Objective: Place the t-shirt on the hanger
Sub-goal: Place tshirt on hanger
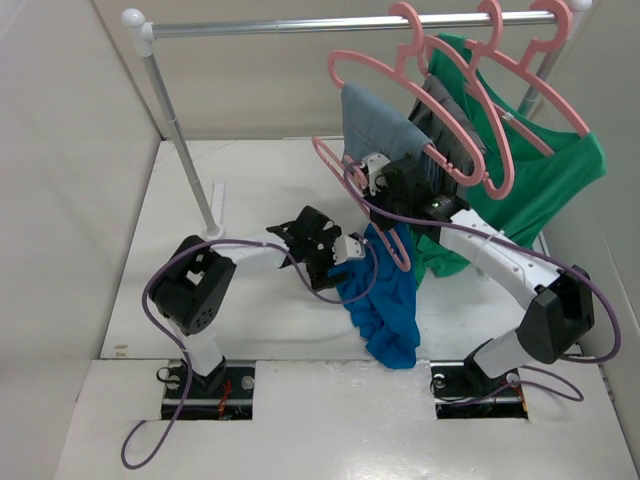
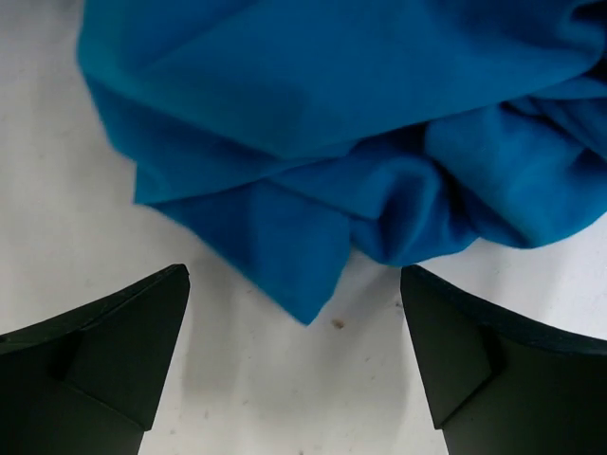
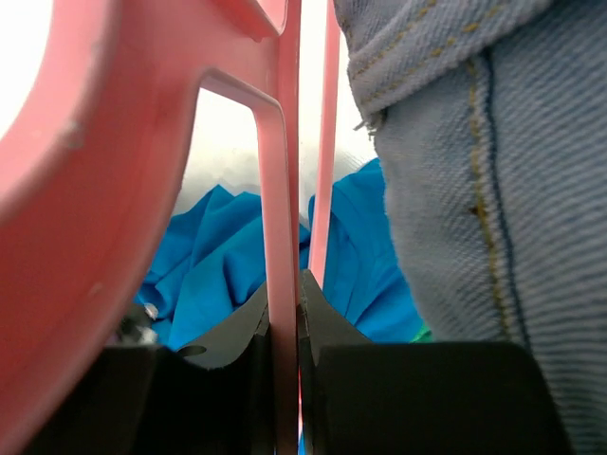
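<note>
The blue t-shirt (image 1: 385, 300) lies crumpled on the white table, its upper part draped against the hanger (image 1: 330, 160). That thin pink hanger is tilted, running from mid-table down onto the shirt. My right gripper (image 1: 375, 182) is shut on it. In the right wrist view the jaws (image 3: 287, 303) pinch a pink bar of the hanger (image 3: 283, 237), with the t-shirt (image 3: 218, 256) behind. My left gripper (image 1: 325, 262) is open at the shirt's left edge. In the left wrist view its fingers (image 2: 123, 341) stand wide apart over bare table, holding nothing, and the t-shirt (image 2: 360, 123) lies just ahead.
A metal rail (image 1: 330, 22) crosses the back on a post (image 1: 185, 150). Pink hangers on it carry a grey denim garment (image 1: 385, 125) and a green shirt (image 1: 540, 180), close above my right arm. The denim (image 3: 474, 190) fills the right side of the right wrist view.
</note>
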Controlling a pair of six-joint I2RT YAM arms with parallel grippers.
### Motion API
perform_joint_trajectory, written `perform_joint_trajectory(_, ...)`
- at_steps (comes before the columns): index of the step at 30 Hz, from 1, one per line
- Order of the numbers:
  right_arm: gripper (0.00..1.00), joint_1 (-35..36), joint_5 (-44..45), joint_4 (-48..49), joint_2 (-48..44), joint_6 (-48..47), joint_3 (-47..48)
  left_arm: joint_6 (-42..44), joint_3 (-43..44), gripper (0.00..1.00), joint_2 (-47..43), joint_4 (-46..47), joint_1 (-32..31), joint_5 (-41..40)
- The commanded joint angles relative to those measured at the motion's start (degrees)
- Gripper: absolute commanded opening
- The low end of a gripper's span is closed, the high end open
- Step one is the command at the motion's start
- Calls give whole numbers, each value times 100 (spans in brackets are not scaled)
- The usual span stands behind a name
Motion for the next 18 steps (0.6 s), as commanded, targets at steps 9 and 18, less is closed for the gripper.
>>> perform_joint_trajectory(9, 0, -77, -40, 23, 20, -113, 374, 488, 218, 25, -43, 574, -538, -686)
perform_joint_trajectory(18, 0, -130, 22, 146, -534, -166, -91, 539, 227, 0, -771, -760, 48, -1160)
